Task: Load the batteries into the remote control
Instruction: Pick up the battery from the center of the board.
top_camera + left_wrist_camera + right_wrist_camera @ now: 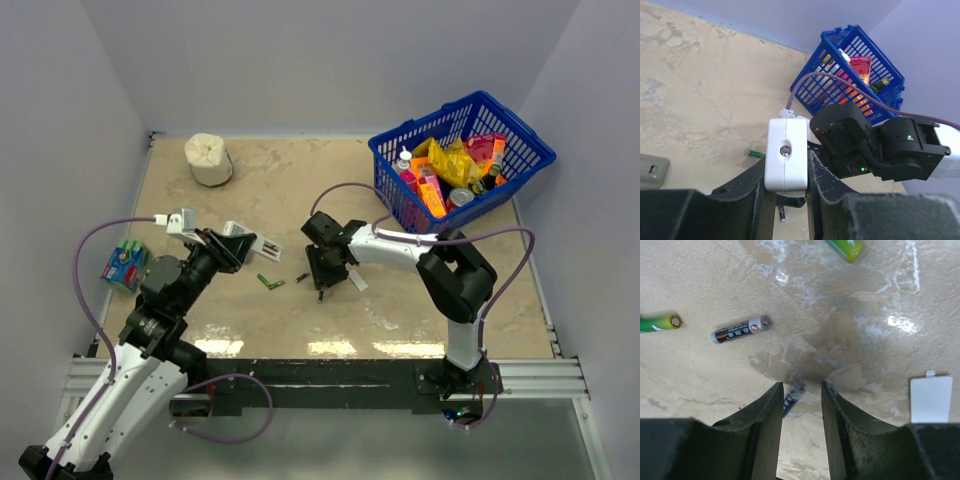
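Observation:
My left gripper (787,167) is shut on the remote control (786,155), a white bar held above the table (245,241). My right gripper (801,387) points down at the tabletop, near the middle (322,285). Its jaws stand open around a dark battery (794,395) that lies on the table close to the left finger. Another dark battery (740,330) and two green batteries (660,323) (846,247) lie loose beyond it. The white back cover (931,399) rests flat to the right.
A blue basket (530,140) full of packets stands at the back right. At the back left is a white roll (208,158). A wrapped block of green cells (124,262) lies by the left wall.

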Motion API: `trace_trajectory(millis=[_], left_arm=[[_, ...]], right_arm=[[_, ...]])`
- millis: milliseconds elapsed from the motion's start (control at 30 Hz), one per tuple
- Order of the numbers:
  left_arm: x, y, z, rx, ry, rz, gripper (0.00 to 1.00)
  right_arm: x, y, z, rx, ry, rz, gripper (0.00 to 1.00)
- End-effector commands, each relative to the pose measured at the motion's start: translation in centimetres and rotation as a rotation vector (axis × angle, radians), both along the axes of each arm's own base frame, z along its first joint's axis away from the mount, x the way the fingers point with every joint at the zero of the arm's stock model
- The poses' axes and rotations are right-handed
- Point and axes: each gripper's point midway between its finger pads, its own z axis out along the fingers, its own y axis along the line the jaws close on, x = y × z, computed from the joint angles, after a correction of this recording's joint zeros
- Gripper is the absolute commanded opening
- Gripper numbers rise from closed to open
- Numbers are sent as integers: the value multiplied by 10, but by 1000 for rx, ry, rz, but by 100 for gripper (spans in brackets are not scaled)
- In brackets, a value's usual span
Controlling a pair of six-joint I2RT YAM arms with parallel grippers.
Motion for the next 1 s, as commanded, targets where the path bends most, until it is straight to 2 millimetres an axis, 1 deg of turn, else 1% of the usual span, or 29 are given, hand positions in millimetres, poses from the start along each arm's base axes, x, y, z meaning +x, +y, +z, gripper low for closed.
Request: trace_trajectory(millis=[0, 33, 67, 100, 233, 267, 300, 333, 367, 733, 800, 833, 933, 967], left_arm=[[-1, -9, 38, 19, -150, -67, 0], [-2, -11, 40, 27, -155, -82, 0], [-1, -12, 34, 55, -132, -89, 0], [-2, -12, 38, 60, -141, -94, 0], [-4, -16, 40, 65, -156, -121, 0], [-5, -17, 39, 67, -163, -128, 0], [-5, -18, 31, 77, -152, -137, 0], [-6, -20, 40, 62, -191, -146, 0], [-7, -20, 40, 59, -194, -149, 0], [-9, -18, 34, 75, -181, -142, 0], [-9, -17, 38, 73, -190, -137, 0], [-9, -16, 30, 86, -157, -135, 0], [-10, -16, 28, 91, -151, -139, 0], [-11, -17, 29, 93, -160, -146, 0]], right_arm=[[-1, 4, 2, -62, 1, -20, 37], [-2, 7, 2, -64, 3, -17, 36], [-4, 5, 2, -77, 11, -19, 36], [-5, 5, 1, -86, 17, -22, 34], [-12, 0, -2, -129, 23, -23, 32], [-13, -2, -2, -140, 28, -25, 32], [-15, -3, -5, -154, 33, -24, 32], [-15, -3, -5, -159, 31, -23, 32], [-16, -4, -5, -171, 30, -23, 31], [-9, -1, -14, -214, 13, -26, 30], [-7, 0, -15, -217, 8, -26, 28], [-7, 0, -15, -220, 4, -25, 27], [-5, 3, -18, -227, 0, -17, 27], [-5, 3, -18, -230, 2, -15, 25]])
